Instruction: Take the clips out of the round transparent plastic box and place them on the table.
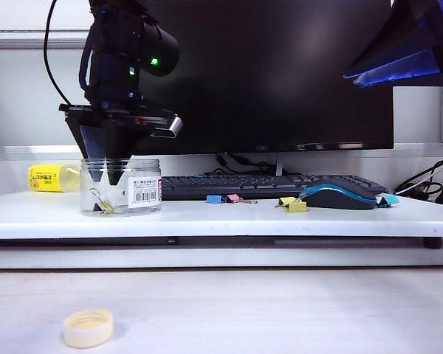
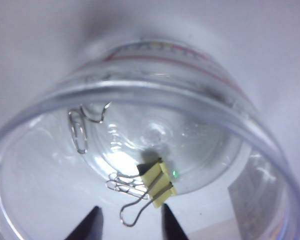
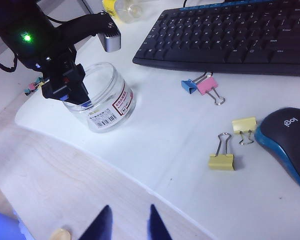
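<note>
Left tool (image 2: 130,222) in jar (image 1: 120,186), right tool (image 3: 126,222) aloft — "logi" mouse (image 3: 287,145)

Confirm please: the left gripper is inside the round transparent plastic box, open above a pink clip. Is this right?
Only the colour is wrong. The left wrist view shows the left gripper inside the round transparent plastic box, open above a yellow clip, not a pink one.
</note>
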You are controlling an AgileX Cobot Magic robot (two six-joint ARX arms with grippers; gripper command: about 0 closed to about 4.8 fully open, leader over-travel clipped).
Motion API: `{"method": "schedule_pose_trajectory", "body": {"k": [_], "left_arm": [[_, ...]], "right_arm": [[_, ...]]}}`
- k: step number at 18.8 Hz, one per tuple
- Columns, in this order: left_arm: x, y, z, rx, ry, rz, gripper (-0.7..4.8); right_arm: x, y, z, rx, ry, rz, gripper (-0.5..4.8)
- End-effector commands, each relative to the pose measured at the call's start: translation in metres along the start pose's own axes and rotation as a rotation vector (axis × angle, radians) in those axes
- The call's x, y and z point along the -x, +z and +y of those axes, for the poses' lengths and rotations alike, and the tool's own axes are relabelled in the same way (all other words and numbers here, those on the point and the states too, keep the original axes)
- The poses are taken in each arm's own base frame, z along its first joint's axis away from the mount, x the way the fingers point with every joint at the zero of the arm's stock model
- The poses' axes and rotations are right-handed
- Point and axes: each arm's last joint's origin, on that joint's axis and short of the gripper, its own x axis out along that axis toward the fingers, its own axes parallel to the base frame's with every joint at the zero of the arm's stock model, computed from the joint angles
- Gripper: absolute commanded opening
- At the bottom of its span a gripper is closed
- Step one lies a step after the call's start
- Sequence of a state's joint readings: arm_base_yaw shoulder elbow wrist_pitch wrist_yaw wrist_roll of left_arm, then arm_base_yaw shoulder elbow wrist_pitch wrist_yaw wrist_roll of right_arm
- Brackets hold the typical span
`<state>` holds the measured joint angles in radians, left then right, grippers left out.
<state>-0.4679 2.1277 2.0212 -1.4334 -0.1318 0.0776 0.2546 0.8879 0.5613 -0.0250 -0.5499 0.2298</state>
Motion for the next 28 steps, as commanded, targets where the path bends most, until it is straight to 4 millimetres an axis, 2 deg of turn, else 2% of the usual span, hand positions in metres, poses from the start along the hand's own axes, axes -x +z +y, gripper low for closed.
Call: {"method": "schedule_pose_trajectory", "body": {"k": [1,28], "left_arm": [[0.0044,-0.0029,0.0007,-0.001,-0.006,0.003,1.6],[0.0056,-0.009,0.0022,0.006,-0.044,0.009,1.51]], "right_arm": [[0.0005,0.0026,0.001,0.013,0.006,-0.015,0.99],[0.0005,0.0023,0.0018,0.012,0.032,-0.008,0.99]]}}
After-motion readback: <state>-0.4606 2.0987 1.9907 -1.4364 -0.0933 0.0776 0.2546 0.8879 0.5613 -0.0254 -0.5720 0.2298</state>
